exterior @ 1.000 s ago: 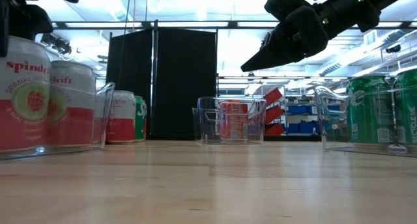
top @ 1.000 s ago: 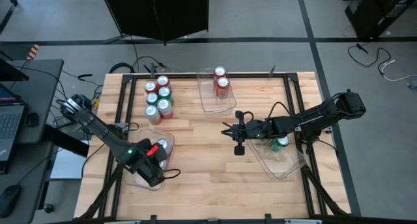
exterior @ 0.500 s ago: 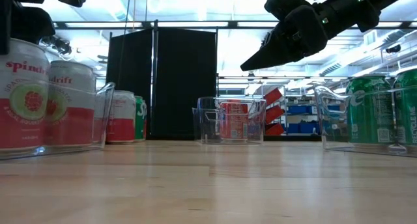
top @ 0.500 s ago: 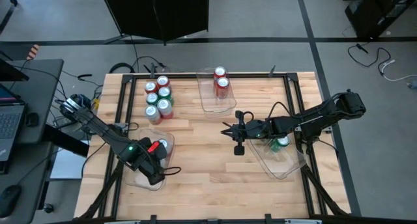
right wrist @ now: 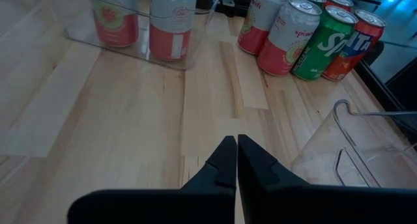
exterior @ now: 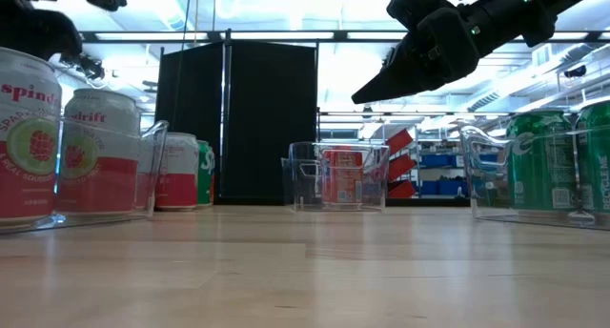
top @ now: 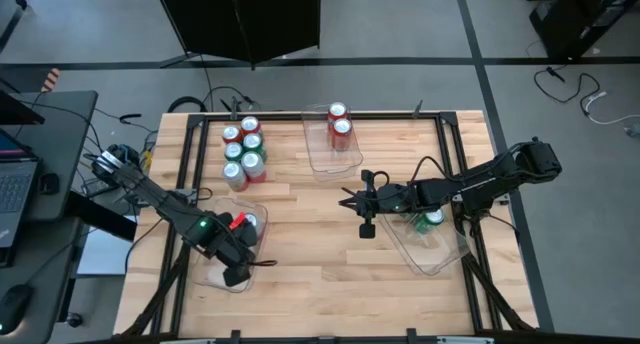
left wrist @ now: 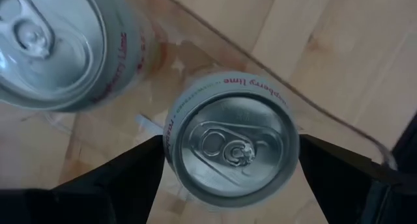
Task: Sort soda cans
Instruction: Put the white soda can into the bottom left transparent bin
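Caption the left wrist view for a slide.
Open left gripper straddling a silver-topped can standing in the clear bin.

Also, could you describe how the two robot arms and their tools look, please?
Both arms are dark, nearly black, built of jointed segments. The left arm carries a small green light and a red patch near its wrist, and a thin black cable runs along it. The left tool has two flat dark fingers. The right tool ends in two slim, tapered black fingers; its arm is bulkier toward the shoulder.

Glossy metal cans (left wrist: 231, 142), clear plastic bins (exterior: 338, 175), matt wooden table (top: 320, 264).
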`<state>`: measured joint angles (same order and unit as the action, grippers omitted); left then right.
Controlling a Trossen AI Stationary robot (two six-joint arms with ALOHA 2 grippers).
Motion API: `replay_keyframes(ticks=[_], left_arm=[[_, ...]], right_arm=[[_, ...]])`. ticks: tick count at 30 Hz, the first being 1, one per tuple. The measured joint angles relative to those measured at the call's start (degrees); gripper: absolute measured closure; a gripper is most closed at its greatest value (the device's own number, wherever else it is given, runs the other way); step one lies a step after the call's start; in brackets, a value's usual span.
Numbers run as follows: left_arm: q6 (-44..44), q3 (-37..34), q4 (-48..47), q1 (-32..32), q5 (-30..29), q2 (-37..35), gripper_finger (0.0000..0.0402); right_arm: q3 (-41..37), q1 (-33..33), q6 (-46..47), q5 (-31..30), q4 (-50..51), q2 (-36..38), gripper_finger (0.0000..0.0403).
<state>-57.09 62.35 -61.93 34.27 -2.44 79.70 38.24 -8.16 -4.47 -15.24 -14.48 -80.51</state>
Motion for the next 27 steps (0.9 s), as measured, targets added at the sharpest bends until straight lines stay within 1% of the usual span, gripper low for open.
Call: replay_keyframes(ticks=[8,12,15,18,23,27], left_arm=[[1.6,2.7,-2.2,-0.6,-2.3,0.0,0.0054],[1.6,2.7,-2.9,-0.6,-2.3,0.0,0.0053],[1.5,2.7,-4.1,-0.6,-1.0,0.0,0.0053],[2.4,2.7,-4.6,-0.6,-0.9,0.0,0.0055],[4.2,3.0,-4.8,-0.6,-1.2,0.0,0.0078],[4.6,5.1,-5.4,-0.6,-1.4,0.0,0.0105]], right_arm=[[0.0,0.0,0.0,0.0,0.0,0.0,0.0402],[0.0,0.0,0.0,0.0,0.0,0.0,0.0400],[0.0,0.0,0.0,0.0,0.0,0.0,0.0399],[0.0,0.1,0.0,0.0,-0.5,0.0,0.0399],[0.0,0.4,-0.1,0.0,-2.5,0.0,0.0401],[0.0,0.7,-0.1,0.0,-4.1,0.0,0.0399]])
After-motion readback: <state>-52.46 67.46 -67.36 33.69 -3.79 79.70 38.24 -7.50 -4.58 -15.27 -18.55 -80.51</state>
